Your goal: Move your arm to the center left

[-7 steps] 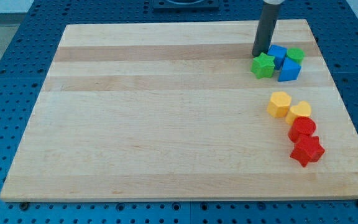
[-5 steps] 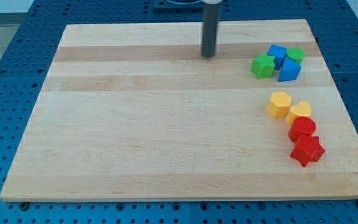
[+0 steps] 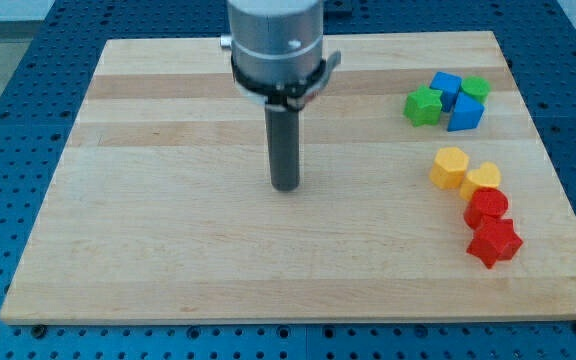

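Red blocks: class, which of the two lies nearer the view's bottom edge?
The red star-shaped block. It sits lowest of all, just below the rounder red block, which touches the yellow pair above.

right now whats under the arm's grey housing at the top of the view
Below the grey housing only the dark rod shows, with my tip on bare wooden board, well left of all blocks. The housing covers a strip of board at the view's top; the earlier pictures show bare wood there.

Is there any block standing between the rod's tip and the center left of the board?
Nothing visible stands in the way. My tip is near the board's middle, and the wood toward the view's left is bare. All blocks, such as the green block and the yellow block, lie to the view's right of the tip.
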`<state>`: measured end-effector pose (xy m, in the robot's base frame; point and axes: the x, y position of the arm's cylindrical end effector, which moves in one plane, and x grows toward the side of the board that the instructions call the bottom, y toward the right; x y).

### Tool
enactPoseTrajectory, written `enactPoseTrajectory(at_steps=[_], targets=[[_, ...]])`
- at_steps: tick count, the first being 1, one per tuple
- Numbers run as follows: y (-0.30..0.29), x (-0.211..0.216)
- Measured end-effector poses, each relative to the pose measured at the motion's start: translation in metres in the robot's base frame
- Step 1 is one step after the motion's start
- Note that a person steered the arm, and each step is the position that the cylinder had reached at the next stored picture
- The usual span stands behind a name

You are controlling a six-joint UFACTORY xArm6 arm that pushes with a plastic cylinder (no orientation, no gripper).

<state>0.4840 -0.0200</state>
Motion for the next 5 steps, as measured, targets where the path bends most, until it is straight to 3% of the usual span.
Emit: enactPoseTrajectory(at_steps=[1, 5], targets=[[0.011, 0.005], [0.085, -0.075]])
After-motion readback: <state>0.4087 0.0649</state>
